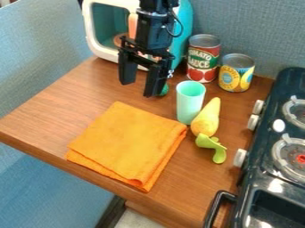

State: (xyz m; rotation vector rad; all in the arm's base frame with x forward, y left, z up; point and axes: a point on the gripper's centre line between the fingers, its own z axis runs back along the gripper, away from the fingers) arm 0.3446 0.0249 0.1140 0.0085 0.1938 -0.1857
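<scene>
Hanging fingers-down over a wooden counter (42, 107), a black gripper (138, 89), wide open and holding nothing, as if to leave room between its fingers. Nearest to it, just beside one fingertip, a small green object (164, 90), partly hidden and hard to identify. A little to the right and nearer the viewer, a mint-green cup (191, 102), upright on its base, mouth up and reachable from above. Close beside the cup, a yellow pear (207, 118), tilted, perhaps because of its rounded shape; next to that, a lime-green curved piece (214, 147). Nearer the viewer than the gripper, an orange cloth (128, 142), folded into a flat square, likely for compactness. Behind, a toy oven (88, 18); behind and to the right, a tomato can (204, 60) and a pineapple can (236, 73), both standing stably on flat ends. Far right, a dark stove (259, 178).
</scene>
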